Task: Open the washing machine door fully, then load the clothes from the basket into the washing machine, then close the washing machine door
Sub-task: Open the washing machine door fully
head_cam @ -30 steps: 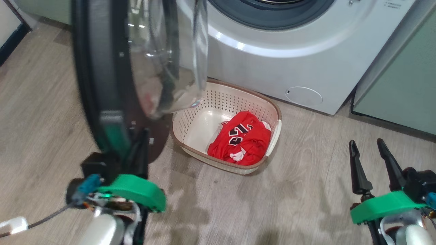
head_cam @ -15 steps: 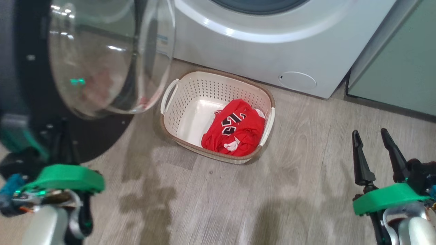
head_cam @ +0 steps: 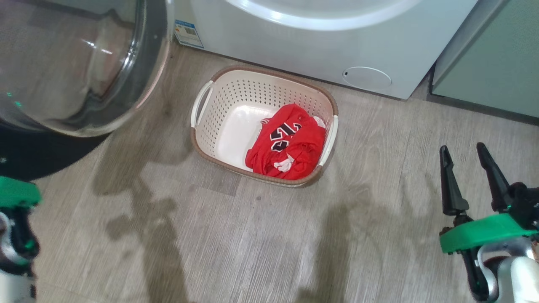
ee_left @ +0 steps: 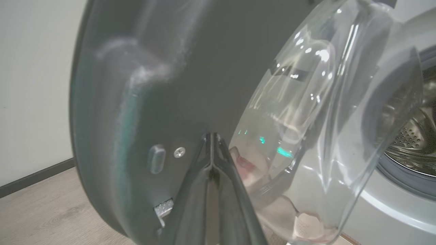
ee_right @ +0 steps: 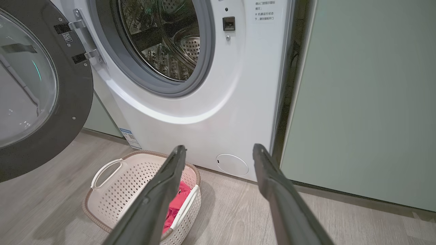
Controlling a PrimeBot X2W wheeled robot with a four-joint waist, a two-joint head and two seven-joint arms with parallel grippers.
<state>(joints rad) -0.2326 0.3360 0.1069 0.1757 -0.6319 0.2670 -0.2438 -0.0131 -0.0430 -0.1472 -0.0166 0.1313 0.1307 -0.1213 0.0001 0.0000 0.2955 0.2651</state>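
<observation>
Grey wood-look floor (head_cam: 236, 235) runs up to the white washing machine (head_cam: 303, 50), with a pale green cabinet (head_cam: 497, 59) on its right. In the head view, the basket (head_cam: 269, 72) sits on the floor just in front of the machine's foot, its long axis roughly along the machine's front. The clothes (head_cam: 286, 145) lie bunched in the end toward the robot's right. The right gripper (head_cam: 461, 146) hovers at the floor's near right, fingers spread and empty, pointing toward the machine. The red bundle lies ahead of them and to their left, apart from them. The washing machine door (head_cam: 84, 84) stands swung out at the far left. In the left wrist view the left gripper (ee_left: 212, 136) has its fingers clenched together on nothing, tips seemingly touching the door's dark inner rim beside the glass bowl. In the right wrist view the parted fingers frame the machine's lower panel, with the basket below and to their left and the drum (ee_right: 163, 41) bare above. I judge the right arm the nearer and freer one for the first pick, reaching down and leftward.
</observation>
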